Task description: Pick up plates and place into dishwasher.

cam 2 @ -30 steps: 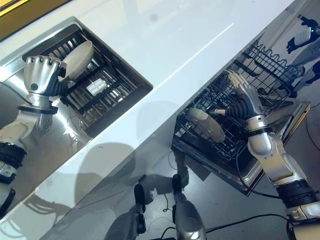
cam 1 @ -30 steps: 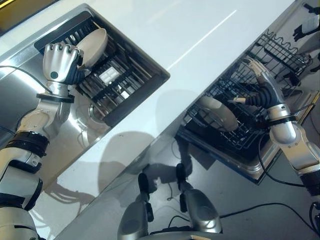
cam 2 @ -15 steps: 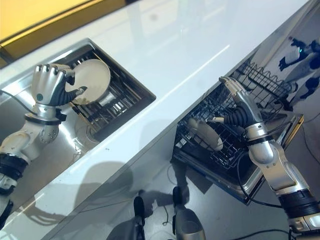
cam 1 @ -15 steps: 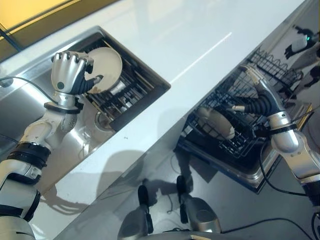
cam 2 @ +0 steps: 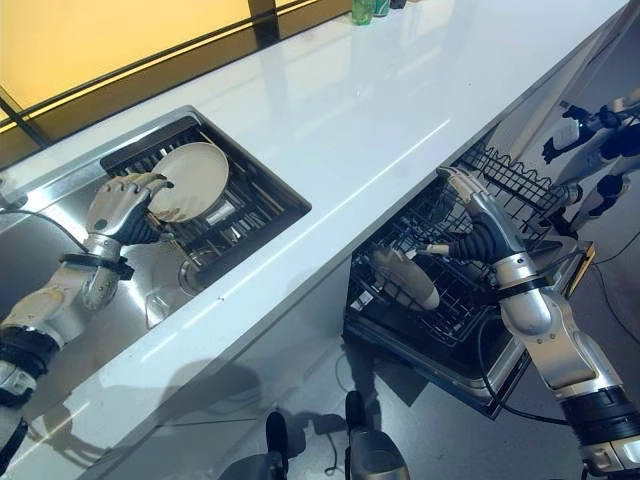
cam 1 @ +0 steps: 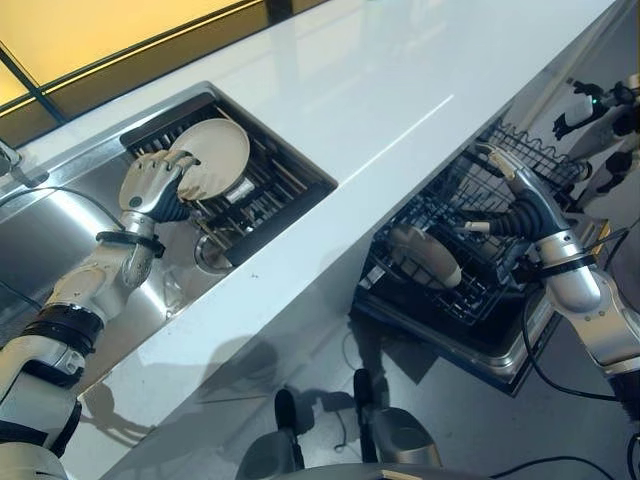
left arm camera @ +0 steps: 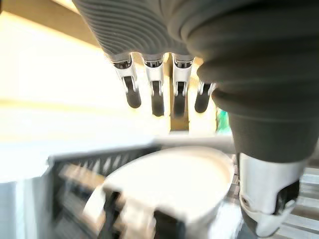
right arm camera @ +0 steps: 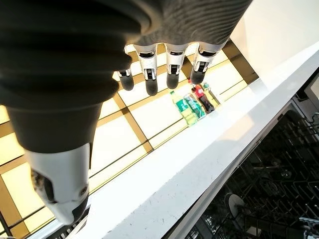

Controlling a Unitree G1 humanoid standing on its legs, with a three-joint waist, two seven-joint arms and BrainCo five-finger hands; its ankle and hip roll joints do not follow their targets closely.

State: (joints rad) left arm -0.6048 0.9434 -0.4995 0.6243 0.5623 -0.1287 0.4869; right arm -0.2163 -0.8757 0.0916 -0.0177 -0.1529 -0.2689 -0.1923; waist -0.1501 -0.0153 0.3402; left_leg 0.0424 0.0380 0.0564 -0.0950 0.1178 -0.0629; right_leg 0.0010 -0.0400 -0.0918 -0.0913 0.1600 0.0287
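Left hand [cam 1: 152,186] fingers now loosened, resting against plate [cam 1: 214,155] at sink rack's [cam 1: 270,185] 10 o'clock; grasp unsecured. Right hand [cam 2: 468,212] spread above dishwasher rack [cam 2: 450,300], plate there [cam 2: 405,277] placed.

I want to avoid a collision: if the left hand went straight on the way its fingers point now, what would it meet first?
Probably the cream plate lying in the sink rack; the left hand is right by its rim, perhaps already touching, though depth is unclear.

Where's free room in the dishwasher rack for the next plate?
Rack: wire slots between the plate already in it and the right hand look empty, likewise the front edge. Far end by the hand is crowded. Sink rack, beside the left hand, has bare slots.
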